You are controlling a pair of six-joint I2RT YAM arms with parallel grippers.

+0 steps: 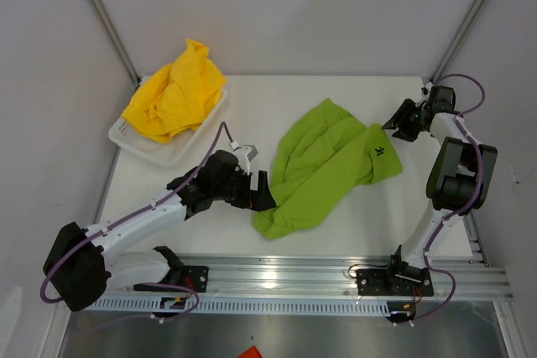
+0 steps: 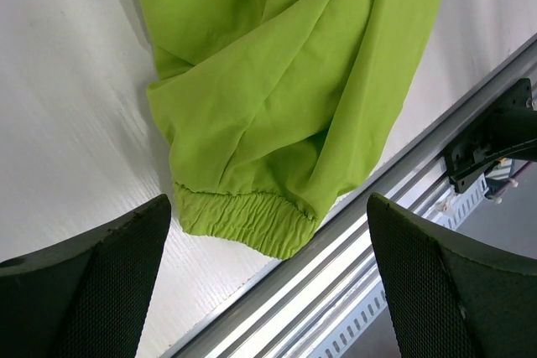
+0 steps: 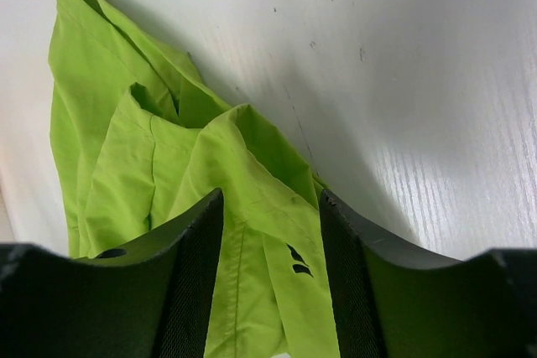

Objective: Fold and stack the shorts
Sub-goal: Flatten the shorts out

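Lime green shorts [image 1: 323,169] crumpled; left gripper [image 2: 268,199] gapes wide, elastic hem [image 2: 243,224] just ahead; right gripper [image 3: 270,194] half-parted, empty, above logo [image 3: 298,262]. We should pinch edges squarely and spread flat first.

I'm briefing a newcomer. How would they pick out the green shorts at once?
On the white table, look at the middle. The lime green shorts lie crumpled there; unlike the yellow shorts heaped in the basket, they bear a small dark logo.

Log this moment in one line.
left gripper open at lime shorts elastic hem | right gripper open by logo | yellow shorts in basket | nothing folded
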